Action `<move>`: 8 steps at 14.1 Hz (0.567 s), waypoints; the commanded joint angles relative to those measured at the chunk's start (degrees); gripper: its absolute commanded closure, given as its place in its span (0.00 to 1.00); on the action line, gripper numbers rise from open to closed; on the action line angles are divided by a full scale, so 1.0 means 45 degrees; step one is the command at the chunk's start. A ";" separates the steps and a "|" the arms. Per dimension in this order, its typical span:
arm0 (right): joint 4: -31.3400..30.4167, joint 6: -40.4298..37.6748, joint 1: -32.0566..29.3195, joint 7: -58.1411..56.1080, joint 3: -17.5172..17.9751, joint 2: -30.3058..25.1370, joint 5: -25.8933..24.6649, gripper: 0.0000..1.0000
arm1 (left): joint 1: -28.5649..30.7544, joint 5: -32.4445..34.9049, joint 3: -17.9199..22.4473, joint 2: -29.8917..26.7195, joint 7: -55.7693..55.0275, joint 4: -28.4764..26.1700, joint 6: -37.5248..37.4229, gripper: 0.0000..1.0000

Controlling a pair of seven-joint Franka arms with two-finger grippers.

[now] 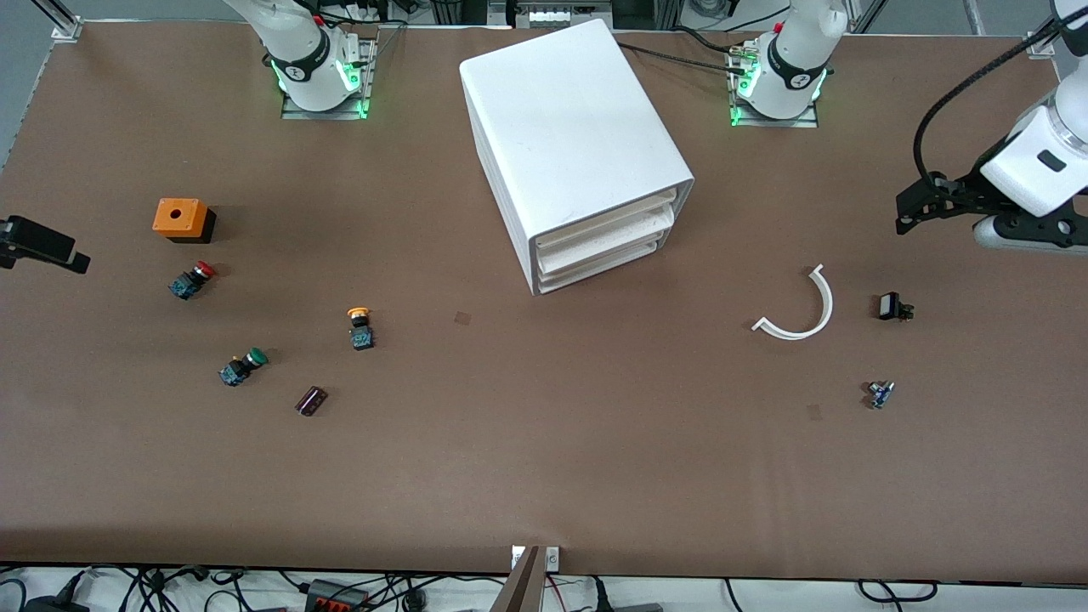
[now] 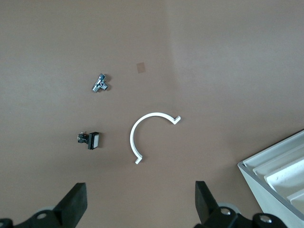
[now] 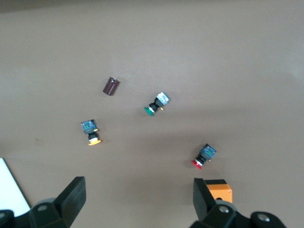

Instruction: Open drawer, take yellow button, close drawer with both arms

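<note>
The white cabinet (image 1: 569,136) stands mid-table between the arms' bases. Its uppermost drawer (image 1: 608,219) is shut, flush with the two below; a corner of the cabinet shows in the left wrist view (image 2: 280,175). The orange-yellow button (image 1: 359,327) lies on the table toward the right arm's end, nearer the camera than the cabinet, and shows in the right wrist view (image 3: 91,133). My left gripper (image 1: 918,208) (image 2: 141,199) is open and empty, up over the left arm's end of the table. My right gripper (image 1: 42,245) (image 3: 139,197) is open and empty, over the right arm's end.
A red-capped button (image 1: 192,280), a green-capped button (image 1: 242,366), an orange box (image 1: 178,218) and a dark cylinder (image 1: 311,400) lie around the orange-yellow one. A white curved piece (image 1: 799,310), a small black part (image 1: 892,307) and a small metal part (image 1: 880,394) lie toward the left arm's end.
</note>
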 commanded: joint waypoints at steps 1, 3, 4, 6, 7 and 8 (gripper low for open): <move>-0.1094 0.0192 -0.0263 0.0059 0.0495 -0.0730 -0.0408 0.00 | -0.0223 -0.0132 0.0220 -0.0400 0.0180 -0.0633 0.0128 0.00; -0.1405 0.0368 -0.0224 0.0059 0.0494 -0.0807 -0.0409 0.00 | -0.0106 -0.0131 0.0123 -0.0401 0.0160 -0.0673 -0.0047 0.00; -0.1833 0.0466 -0.0224 0.0079 0.0494 -0.1079 -0.0409 0.00 | -0.0105 -0.0151 0.0083 -0.0324 0.0141 -0.0537 -0.0261 0.00; -0.3196 0.1224 -0.0224 0.0059 0.0494 -0.1897 -0.0428 0.00 | -0.0105 -0.0151 0.0083 -0.0323 0.0141 -0.0516 -0.0341 0.00; -0.3842 0.1576 -0.0204 0.0059 0.0494 -0.2327 -0.0428 0.00 | -0.0086 -0.0151 0.0083 -0.0323 0.0141 -0.0516 -0.0341 0.00; -0.4139 0.1657 -0.0223 0.0059 0.0494 -0.2505 -0.0447 0.00 | -0.0086 -0.0151 0.0083 -0.0304 0.0141 -0.0497 -0.0321 0.00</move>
